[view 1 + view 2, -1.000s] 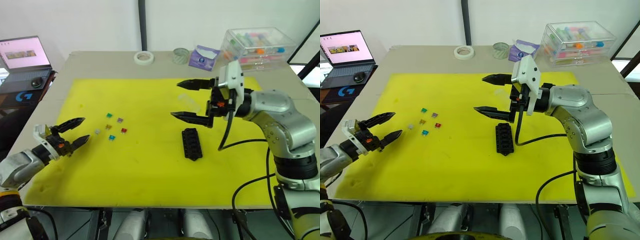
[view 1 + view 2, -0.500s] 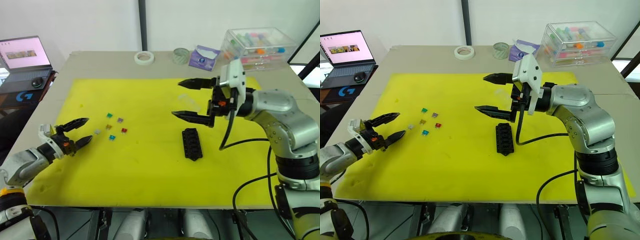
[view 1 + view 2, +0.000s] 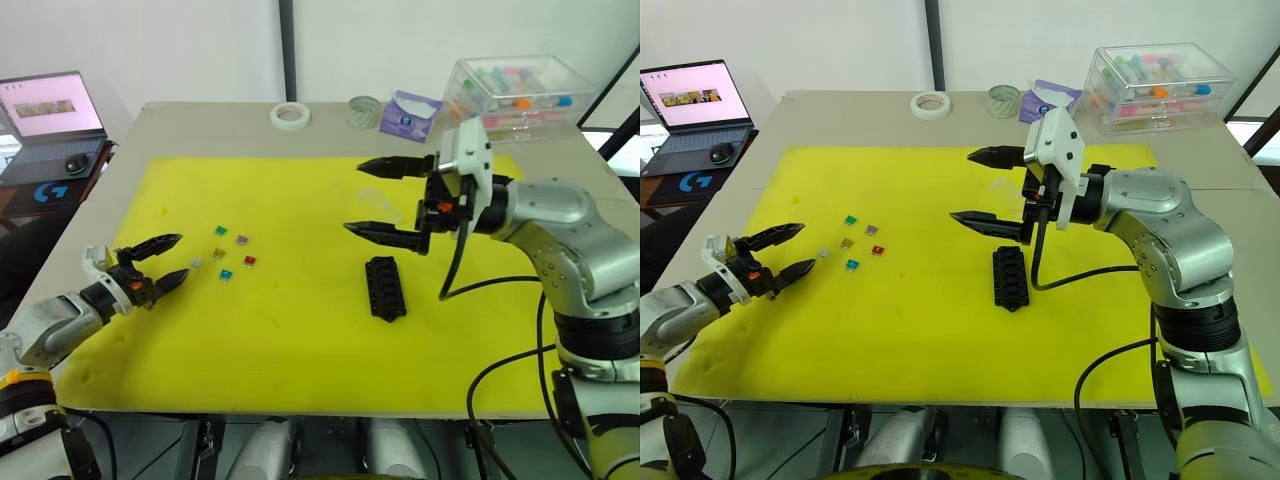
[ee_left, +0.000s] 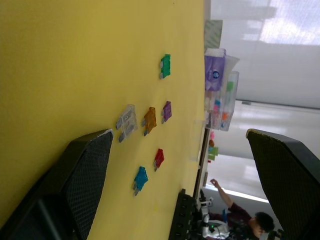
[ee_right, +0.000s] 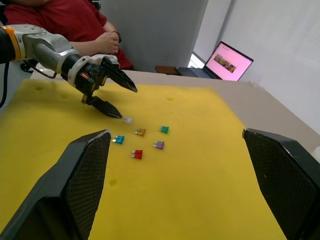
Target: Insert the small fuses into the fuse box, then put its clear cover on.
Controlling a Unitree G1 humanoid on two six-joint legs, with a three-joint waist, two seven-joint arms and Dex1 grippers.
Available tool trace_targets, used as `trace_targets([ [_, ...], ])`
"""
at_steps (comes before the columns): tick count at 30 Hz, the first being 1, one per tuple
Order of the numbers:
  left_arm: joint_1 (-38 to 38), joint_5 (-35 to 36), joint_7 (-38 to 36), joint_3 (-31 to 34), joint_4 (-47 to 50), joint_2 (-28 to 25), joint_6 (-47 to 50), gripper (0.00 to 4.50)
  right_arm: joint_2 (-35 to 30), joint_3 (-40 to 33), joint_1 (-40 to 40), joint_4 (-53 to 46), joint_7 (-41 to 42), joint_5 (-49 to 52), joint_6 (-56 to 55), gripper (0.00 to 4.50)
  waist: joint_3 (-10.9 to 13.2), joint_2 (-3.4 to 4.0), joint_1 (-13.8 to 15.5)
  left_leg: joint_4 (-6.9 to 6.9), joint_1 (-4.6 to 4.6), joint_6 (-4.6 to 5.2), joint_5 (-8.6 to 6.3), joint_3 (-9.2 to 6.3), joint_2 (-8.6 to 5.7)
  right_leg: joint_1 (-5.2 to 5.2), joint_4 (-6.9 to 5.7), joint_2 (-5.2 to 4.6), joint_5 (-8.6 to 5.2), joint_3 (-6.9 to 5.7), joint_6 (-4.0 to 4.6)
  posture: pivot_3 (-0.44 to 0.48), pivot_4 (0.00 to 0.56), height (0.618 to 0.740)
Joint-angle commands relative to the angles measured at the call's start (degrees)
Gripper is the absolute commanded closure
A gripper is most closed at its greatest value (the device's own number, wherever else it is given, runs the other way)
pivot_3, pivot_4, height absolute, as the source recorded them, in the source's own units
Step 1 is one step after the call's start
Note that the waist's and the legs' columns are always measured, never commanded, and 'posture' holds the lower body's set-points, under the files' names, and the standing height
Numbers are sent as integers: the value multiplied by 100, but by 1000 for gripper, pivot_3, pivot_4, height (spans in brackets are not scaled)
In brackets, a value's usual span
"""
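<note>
Fuses (image 3: 228, 256): loose on the mat, just ahead of our left gripper (image 3: 164, 261), fingers apart, empty. Right gripper (image 3: 382, 200): apart, above the box (image 3: 384, 288). We judge left nearer.

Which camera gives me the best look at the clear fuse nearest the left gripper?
The left wrist view: the clear fuse shows large there, ahead of the open left gripper. In the right wrist view it is a small chip by that gripper's fingertip; in both eye views it is just a pale speck.
</note>
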State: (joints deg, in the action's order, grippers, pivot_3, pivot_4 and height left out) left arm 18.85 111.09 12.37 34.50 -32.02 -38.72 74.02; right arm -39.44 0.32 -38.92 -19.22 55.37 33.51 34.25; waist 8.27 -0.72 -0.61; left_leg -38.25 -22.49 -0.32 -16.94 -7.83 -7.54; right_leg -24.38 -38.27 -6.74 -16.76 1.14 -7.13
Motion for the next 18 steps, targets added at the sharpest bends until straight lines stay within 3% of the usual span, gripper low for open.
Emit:
trace_targets([
  [1,81,-124,-113,-107,-49,-41,-5,0,-84,-237,-92,-237,-60,122,13,30,0,0,0,0,0,0,0,0,0,0,0,0,0,0,0,0,150,740],
  [18,440,-1167,-689,-104,-349,38,88,0,-204,-302,-93,-310,-113,172,138,30,-2,0,23,-1,1,-1,1,-1,-2,3,0,-1,0,-1,0,0,150,740],
])
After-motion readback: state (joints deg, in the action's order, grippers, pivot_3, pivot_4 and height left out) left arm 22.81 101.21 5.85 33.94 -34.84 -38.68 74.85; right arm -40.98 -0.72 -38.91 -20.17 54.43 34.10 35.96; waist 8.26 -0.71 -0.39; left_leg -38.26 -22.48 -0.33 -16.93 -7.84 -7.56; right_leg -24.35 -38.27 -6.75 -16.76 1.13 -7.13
